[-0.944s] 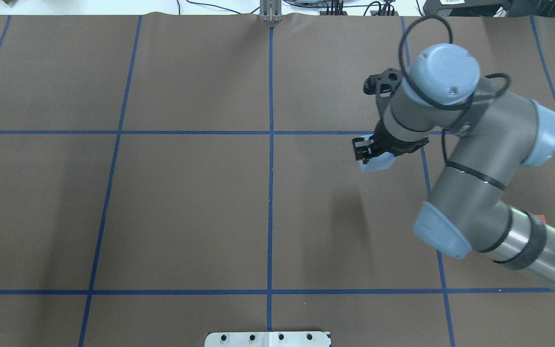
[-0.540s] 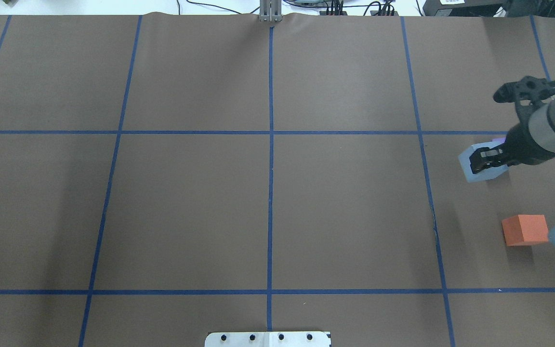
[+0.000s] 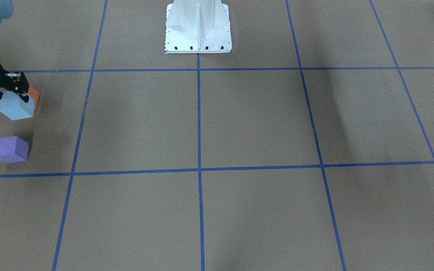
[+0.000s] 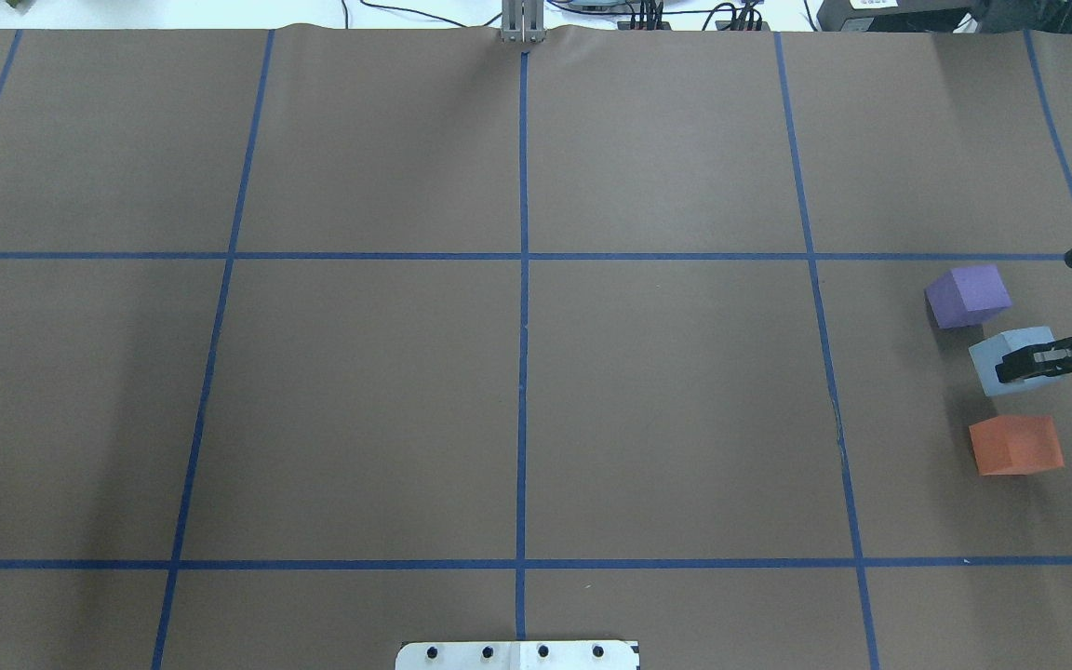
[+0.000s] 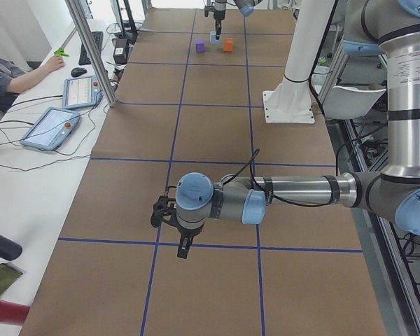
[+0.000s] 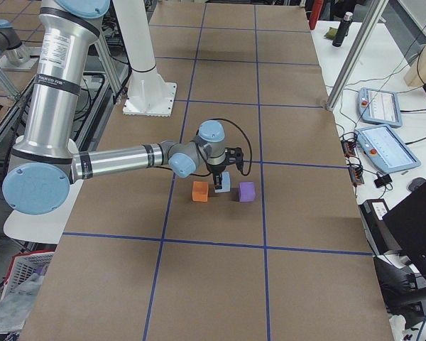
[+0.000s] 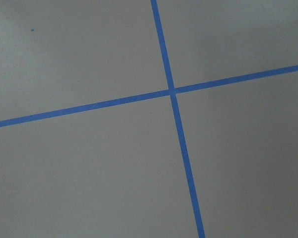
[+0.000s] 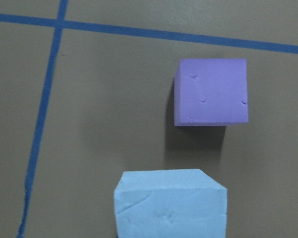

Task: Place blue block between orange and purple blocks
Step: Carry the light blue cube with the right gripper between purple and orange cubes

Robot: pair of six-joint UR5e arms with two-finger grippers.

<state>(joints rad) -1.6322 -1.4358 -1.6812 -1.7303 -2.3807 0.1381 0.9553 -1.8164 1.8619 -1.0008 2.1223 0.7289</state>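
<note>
The light blue block (image 4: 997, 352) is above the gap between the purple block (image 4: 968, 295) and the orange block (image 4: 1015, 445), near the table's right edge. My right gripper (image 4: 1022, 365) is shut on the blue block from the right. The block is held off the table. In the front-facing view the blue block (image 3: 15, 106) partly hides the orange block (image 3: 35, 96), with the purple block (image 3: 11, 149) in front. The right wrist view shows the blue block (image 8: 169, 203) below the purple block (image 8: 211, 91). My left gripper (image 5: 166, 215) shows only in the exterior left view, so I cannot tell its state.
The brown table is marked with a blue tape grid (image 4: 524, 256). The white robot base plate (image 4: 517, 654) is at the near edge. My left arm (image 5: 280, 192) reaches high over the table at its left end. The left wrist view shows only a tape crossing (image 7: 172, 90).
My right arm has swept right with the blue block, from the centre-right of the table to above the gap between the purple and orange blocks, which it no longer hides.
</note>
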